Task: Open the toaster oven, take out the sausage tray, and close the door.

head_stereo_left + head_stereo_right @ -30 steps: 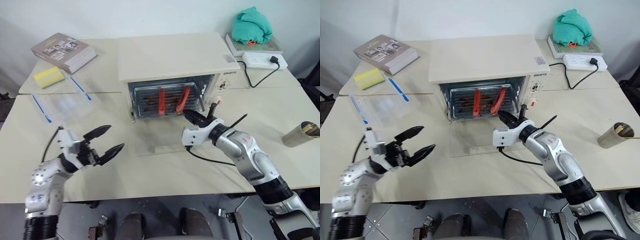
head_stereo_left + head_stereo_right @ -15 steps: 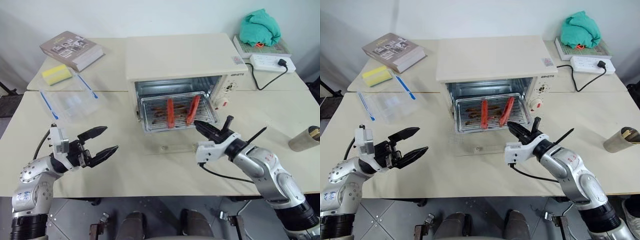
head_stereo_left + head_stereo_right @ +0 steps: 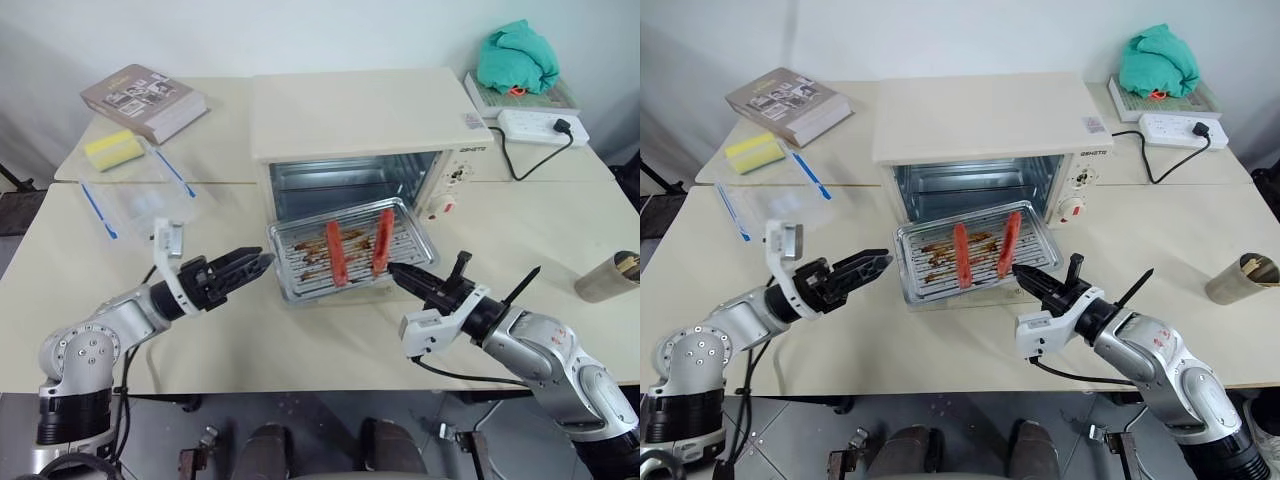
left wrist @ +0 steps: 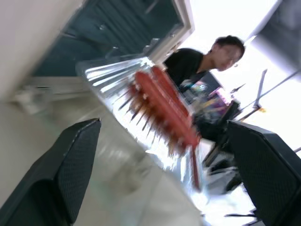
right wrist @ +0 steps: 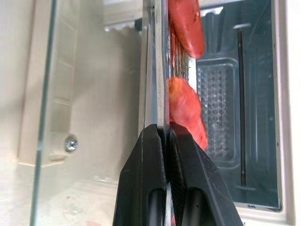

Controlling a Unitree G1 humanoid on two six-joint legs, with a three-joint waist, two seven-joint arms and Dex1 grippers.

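Oven (image 3: 360, 115) open, door (image 5: 42, 94) folded flat onto the tabletop (image 3: 560, 215). Tray (image 3: 350, 262) drawn out over the door, its near edge pinched by the right hand (image 3: 395, 270), fingers pressed together on the rim. Left hand (image 3: 258, 264) spread beside the tray's left edge, apart from it. Tray is best kept level so the sausages (image 3: 335, 255) are not rolled. Bare tabletop at front; plastic box (image 3: 140, 205) lies left.

I'm seeing a book (image 3: 134, 101) lying far left, a yellow sponge (image 3: 110, 149) sitting just nearer — a clear box (image 3: 148, 202) beside it; far right, a teal cloth (image 3: 517, 57) resting above a power strip (image 3: 537, 125).
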